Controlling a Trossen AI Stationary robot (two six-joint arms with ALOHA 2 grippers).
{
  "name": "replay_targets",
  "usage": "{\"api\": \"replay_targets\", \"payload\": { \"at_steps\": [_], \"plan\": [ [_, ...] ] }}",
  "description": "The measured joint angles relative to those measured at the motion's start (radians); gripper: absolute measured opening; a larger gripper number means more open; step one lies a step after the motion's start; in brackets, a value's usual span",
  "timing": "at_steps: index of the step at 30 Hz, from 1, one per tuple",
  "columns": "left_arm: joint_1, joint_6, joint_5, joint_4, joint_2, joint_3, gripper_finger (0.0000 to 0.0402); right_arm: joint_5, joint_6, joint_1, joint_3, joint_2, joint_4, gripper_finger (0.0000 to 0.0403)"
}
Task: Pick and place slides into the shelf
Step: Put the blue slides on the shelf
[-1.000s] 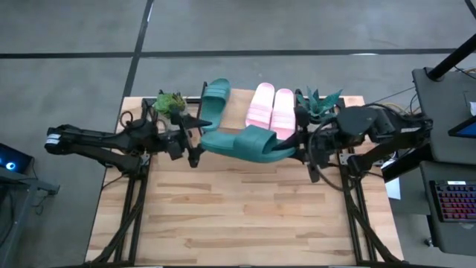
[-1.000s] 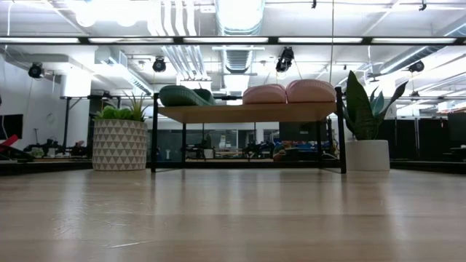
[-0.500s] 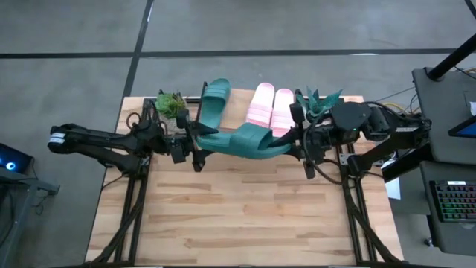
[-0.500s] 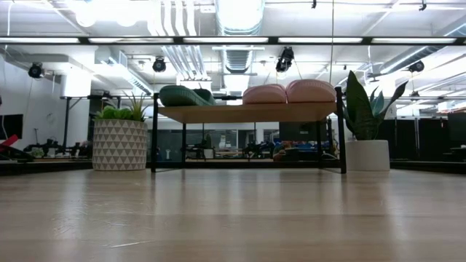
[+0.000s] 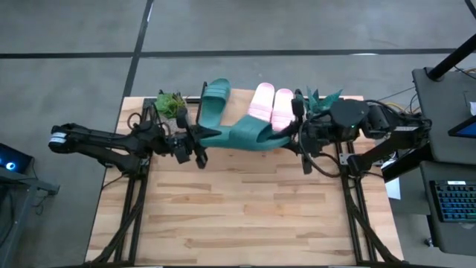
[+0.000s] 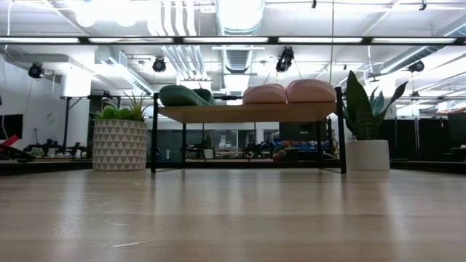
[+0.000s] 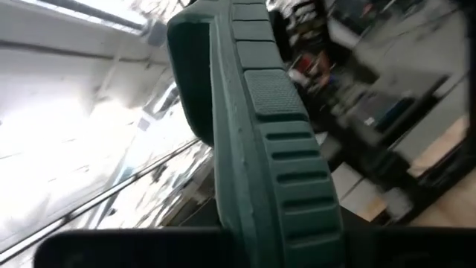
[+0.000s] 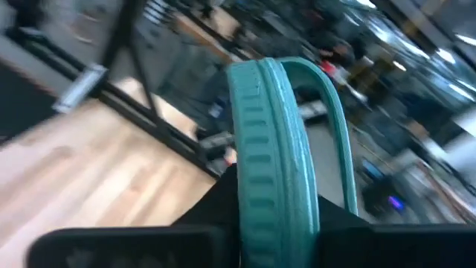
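The shelf [image 5: 238, 104] stands at the table's far edge; its plank top [image 6: 247, 113] carries one dark green slide [image 5: 216, 100] on the left and two light pink slides [image 5: 260, 104] [image 5: 282, 108] side by side to its right. A second green slide [image 5: 249, 134] hangs crosswise in front of the shelf, clear of the table. My left gripper [image 5: 199, 141] is shut on its left end and my right gripper [image 5: 297, 135] on its right end. The low view shows neither gripper, only the shelf with its three slides [image 6: 182, 95] [image 6: 266, 93] [image 6: 311, 90]. My left gripper pinches the left end of the green slide's sole [image 7: 275, 223] between its two fingers, coming level from the table's left, in line with the slide's length. The ribbed sole runs away from the fingers, lifted clear. My right gripper pinches the right end of the sole [image 8: 271, 216] between its two fingers, coming level from the table's right. The sole stands edge-on between them with the strap arching to one side. The slide is clear of the table.
A potted plant [image 5: 169, 103] stands at the shelf's left end and a taller one [image 5: 320, 100] at its right end; their pots [image 6: 120, 144] [image 6: 368, 153] flank the shelf's black legs. The near half of the wooden table [image 5: 245, 216] lies bare.
My right gripper has carried the green slide's right end toward the far edge and the shelf, so the slide now lies closer to the pink slides. My left gripper has shut on the slide's left end and shifted slightly toward the right.
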Motion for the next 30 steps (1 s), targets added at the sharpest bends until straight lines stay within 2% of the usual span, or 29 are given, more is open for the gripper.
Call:
{"api": "replay_targets", "payload": {
  "at_steps": [7,12,18,21,24,30],
  "plan": [
    [0.001,0.052,-0.17,-0.032,-0.014,0.009,0.0032,0.328,0.035,-0.005,0.0,-0.01,-0.044,0.0136],
    [-0.001,0.159,-0.376,-0.029,-0.031,0.008,0.0032,0.456,0.063,-0.006,0.0,-0.016,-0.062,0.0173],
    [0.003,0.225,-0.646,-0.015,-0.021,0.021,0.0032,0.536,0.106,-0.014,0.001,-0.021,-0.062,0.018],
    [0.002,0.252,-0.69,-0.014,0.015,0.026,0.0032,0.551,0.151,-0.044,0.001,-0.021,-0.038,0.0173],
    [0.001,0.375,-0.75,0.049,0.084,0.034,0.0032,0.547,0.195,-0.084,0.016,-0.009,-0.005,0.0164],
    [0.002,0.609,-0.879,0.22,0.263,0.115,0.0032,0.539,0.302,-0.163,0.102,0.051,-0.11,0.0152]
  ]
}}
